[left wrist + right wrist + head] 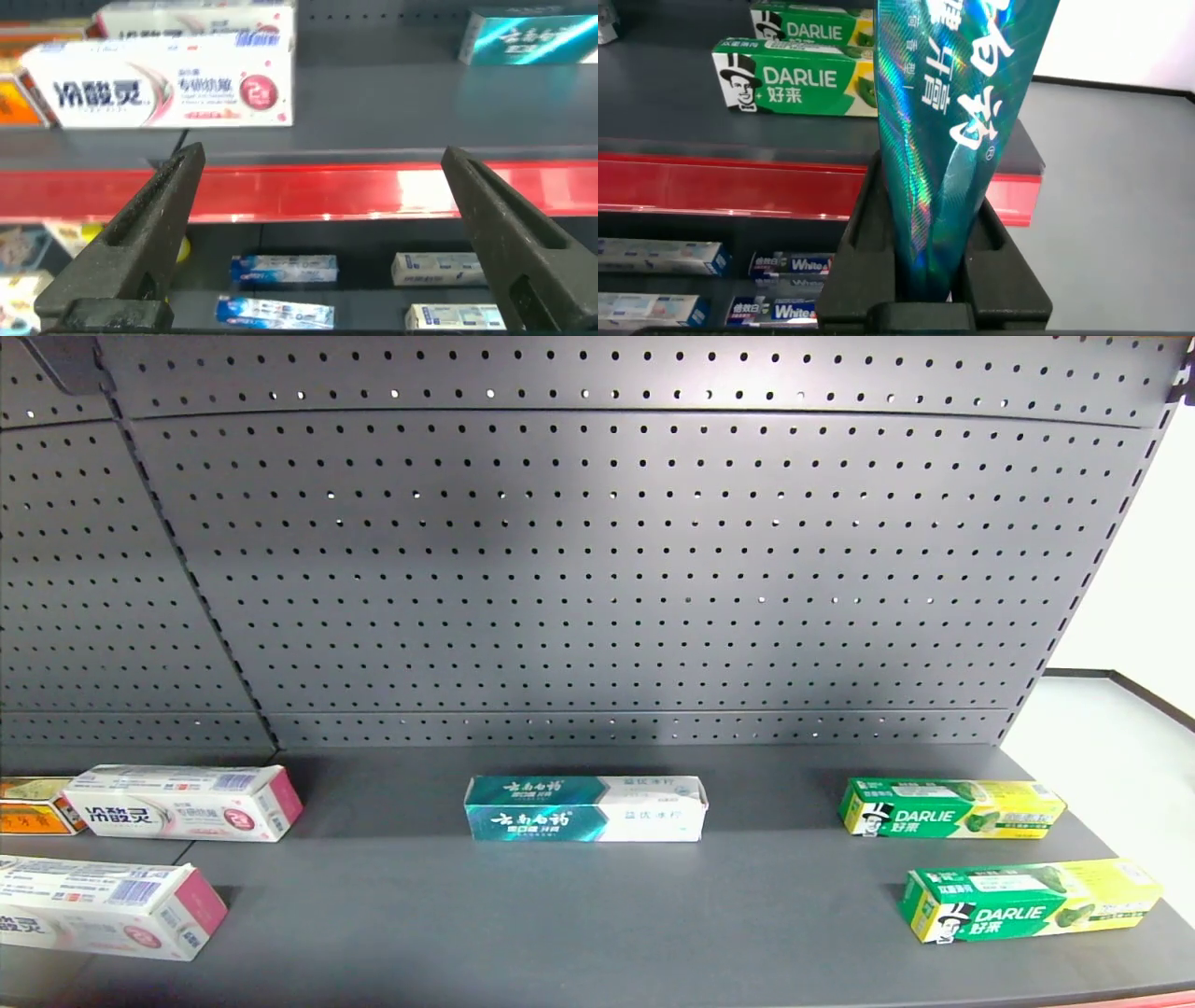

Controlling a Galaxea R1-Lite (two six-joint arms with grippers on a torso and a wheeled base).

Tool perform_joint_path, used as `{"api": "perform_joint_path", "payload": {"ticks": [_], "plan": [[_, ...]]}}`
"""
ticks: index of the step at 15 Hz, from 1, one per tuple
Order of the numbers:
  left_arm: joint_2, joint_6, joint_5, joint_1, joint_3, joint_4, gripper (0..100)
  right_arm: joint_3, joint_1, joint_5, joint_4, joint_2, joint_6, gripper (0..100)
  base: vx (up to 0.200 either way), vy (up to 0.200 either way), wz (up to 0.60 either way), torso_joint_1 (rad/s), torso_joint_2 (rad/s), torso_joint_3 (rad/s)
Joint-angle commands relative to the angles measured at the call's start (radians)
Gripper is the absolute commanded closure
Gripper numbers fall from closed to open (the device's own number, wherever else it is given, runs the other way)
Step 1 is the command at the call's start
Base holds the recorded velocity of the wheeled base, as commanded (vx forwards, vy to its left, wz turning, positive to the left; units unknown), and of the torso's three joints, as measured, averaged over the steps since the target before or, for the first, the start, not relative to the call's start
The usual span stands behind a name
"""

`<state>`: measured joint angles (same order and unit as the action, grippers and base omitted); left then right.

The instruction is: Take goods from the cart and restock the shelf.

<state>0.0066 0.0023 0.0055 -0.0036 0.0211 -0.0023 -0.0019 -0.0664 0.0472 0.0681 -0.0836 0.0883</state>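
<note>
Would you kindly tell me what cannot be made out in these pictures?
1. Head view: the orange box is cut by the left edge and partly covered by a white-and-pink toothpaste box.
2. Right wrist view: the teal toothpaste box runs past the picture's edge; its other end sits hidden inside the right hand.
3. Left wrist view: the lower boxes are too small to identify, some behind the open left hand.
</note>
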Motion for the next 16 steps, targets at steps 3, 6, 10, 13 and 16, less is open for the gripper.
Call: {"api": "perform_joint_path", "payload": {"ticks": [3,6,10,13,16], "plan": [[0.214,0.015,-0.128,-0.050,0.318,0.058,0,-0.001,0.000,0.010,0.001,-0.002,-0.004,100,0.000,0.000,0.00,0.000,0.00,0.000],[0.472,0.021,-0.314,-0.110,0.493,0.051,0,0.000,0.000,0.011,0.001,-0.002,-0.007,100,0.000,0.000,0.00,0.000,0.00,0.000],[0.711,0.153,-0.452,-0.139,0.550,-0.008,0,-0.001,0.000,0.019,-0.001,-0.002,-0.007,100,0.000,0.000,0.00,0.000,0.00,0.000],[0.814,0.154,-0.449,-0.268,0.559,-0.019,0,-0.001,0.000,0.019,-0.001,-0.002,-0.007,100,0.000,0.000,0.00,0.000,0.00,0.000],[0.920,0.153,-0.397,-0.296,0.591,-0.033,0,-0.001,0.000,0.020,-0.001,-0.002,-0.009,100,0.000,0.000,0.00,0.000,0.00,0.000]]}}
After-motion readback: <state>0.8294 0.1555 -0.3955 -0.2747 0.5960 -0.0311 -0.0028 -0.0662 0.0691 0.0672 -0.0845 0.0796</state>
